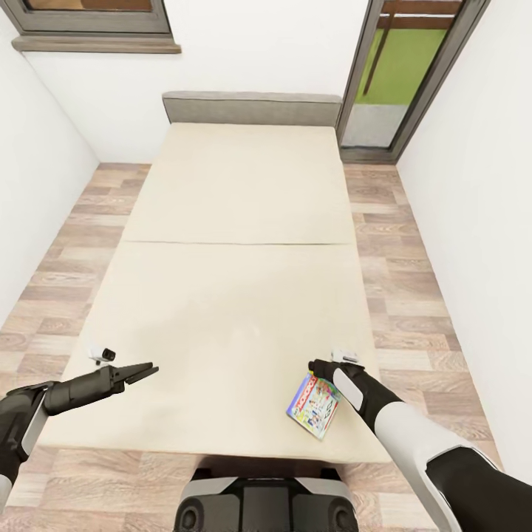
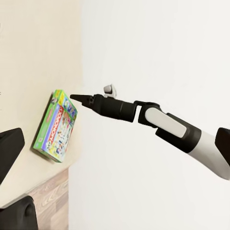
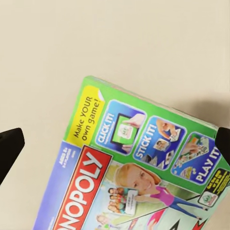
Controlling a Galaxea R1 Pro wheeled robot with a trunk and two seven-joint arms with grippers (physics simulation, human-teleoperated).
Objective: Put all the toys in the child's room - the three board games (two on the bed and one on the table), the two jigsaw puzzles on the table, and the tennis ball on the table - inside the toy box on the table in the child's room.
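Note:
One board game (image 1: 314,405), a thin flat box with a green edge and a Monopoly lid (image 3: 139,177), lies flat near the front right corner of the bed (image 1: 229,222). My right gripper (image 1: 316,367) hovers just over the box's far edge, open, and its dark fingers (image 3: 9,151) show far apart on either side of the lid. From the left wrist the same gripper (image 2: 74,97) points at the box (image 2: 55,125). My left gripper (image 1: 148,369) is open over bare mattress near the front left corner, well away from the box.
The grey headboard (image 1: 251,108) stands against the far white wall. A dark-framed window (image 1: 96,22) is at the back left and a glass door (image 1: 403,74) at the back right. Wood-plank floor (image 1: 414,281) runs along both sides of the bed.

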